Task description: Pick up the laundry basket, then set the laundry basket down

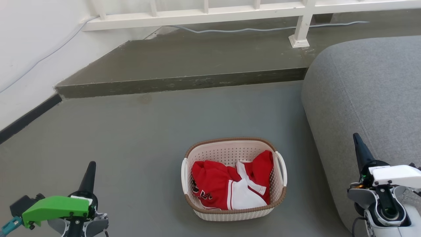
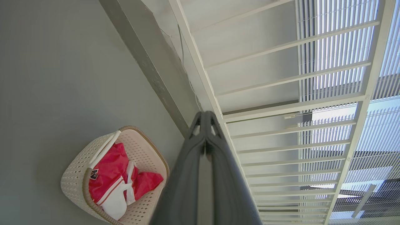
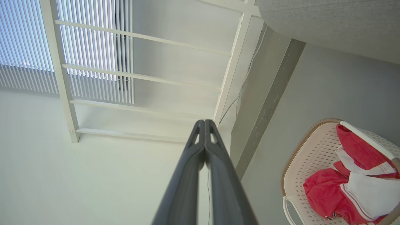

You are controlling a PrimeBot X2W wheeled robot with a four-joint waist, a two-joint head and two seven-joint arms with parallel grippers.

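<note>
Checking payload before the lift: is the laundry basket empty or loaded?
Loaded. The laundry basket stands upright on the floor with red-and-white clothing bunched inside.

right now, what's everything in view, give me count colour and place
laundry basket: one, cream with brown rim, on the floor, centre
clothes: a heap, count unclear, red and white, inside the basket
sofa: one, grey, right of the basket
step: one, dark grey, beyond the basket
railing: one, white, on the step
cable: one, pale grey, along the step under the railing
left gripper: one, dark, lower left, jaws shut
right gripper: one, dark, lower right, jaws shut
</note>
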